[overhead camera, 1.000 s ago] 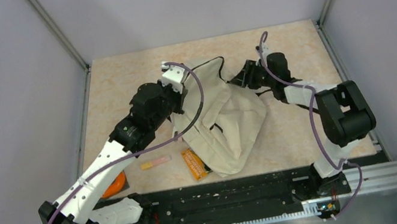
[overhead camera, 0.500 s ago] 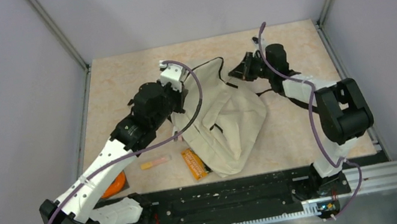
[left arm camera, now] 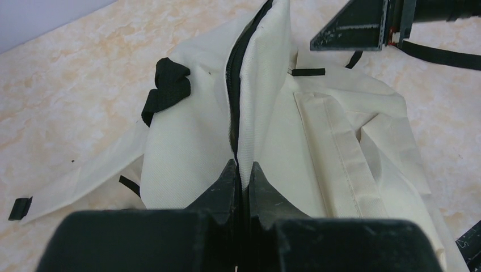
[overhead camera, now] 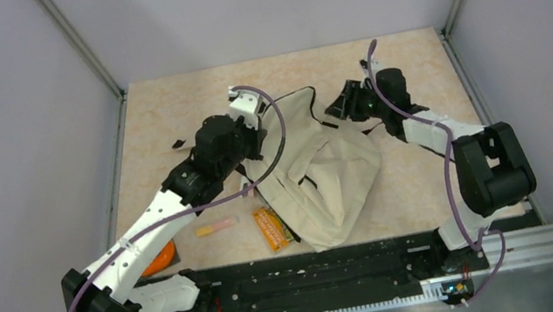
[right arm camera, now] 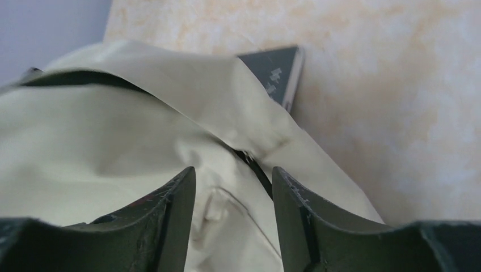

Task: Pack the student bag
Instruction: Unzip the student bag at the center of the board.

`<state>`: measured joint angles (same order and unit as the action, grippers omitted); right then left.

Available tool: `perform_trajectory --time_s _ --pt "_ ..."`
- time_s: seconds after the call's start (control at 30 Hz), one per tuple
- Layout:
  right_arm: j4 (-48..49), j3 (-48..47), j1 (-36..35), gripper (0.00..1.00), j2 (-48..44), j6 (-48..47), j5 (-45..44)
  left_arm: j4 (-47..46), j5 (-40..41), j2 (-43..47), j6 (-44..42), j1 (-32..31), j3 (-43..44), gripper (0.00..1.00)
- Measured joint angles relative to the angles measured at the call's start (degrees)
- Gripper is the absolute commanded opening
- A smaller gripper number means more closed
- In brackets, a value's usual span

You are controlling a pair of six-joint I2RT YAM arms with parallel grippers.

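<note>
The student bag [overhead camera: 317, 168], cream fabric with black zipper and straps, lies crumpled in the middle of the table. My left gripper [overhead camera: 255, 141] is at its left edge, shut on a fold of cream fabric right beside the zipper [left arm camera: 243, 170]. The black zipper line [left arm camera: 233, 85] runs away from the jaws. My right gripper [overhead camera: 333, 111] hovers at the bag's upper right edge with its jaws open. In the right wrist view it [right arm camera: 233, 177] has bag fabric [right arm camera: 113, 130] below and nothing gripped between the fingers [right arm camera: 176, 198].
An orange packet [overhead camera: 271, 227] and a pale stick [overhead camera: 215, 228] lie near the front, left of the bag. An orange object [overhead camera: 159, 260] sits under the left arm. A dark flat book [right arm camera: 278, 71] pokes out beyond the bag. A black strap [left arm camera: 170, 85] lies on the fabric.
The right gripper moved slightly toward the back, then returned over the bag's upper right edge, now opening. The left arm shifted slightly right, still holding the fabric.
</note>
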<state>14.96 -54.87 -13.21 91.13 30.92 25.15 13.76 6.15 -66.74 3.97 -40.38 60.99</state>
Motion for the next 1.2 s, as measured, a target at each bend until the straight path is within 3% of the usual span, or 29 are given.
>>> perform_trajectory --time_s 0.33,0.9,1.2 --pt "-0.55 7.52 1.03 0.53 0.63 1.68 -0.26 -0.09 -0.57 0.26 -1.07 0.0 -0.24 0.0" --pt "3.89 4.52 1.01 0.34 7.39 4.07 6.54 -0.02 -1.09 0.92 -1.2 0.0 -0.28 0.0" --pt "3.72 2.19 0.96 0.33 8.83 4.46 10.43 0.0 -1.97 0.92 -1.16 0.0 -0.28 0.0"
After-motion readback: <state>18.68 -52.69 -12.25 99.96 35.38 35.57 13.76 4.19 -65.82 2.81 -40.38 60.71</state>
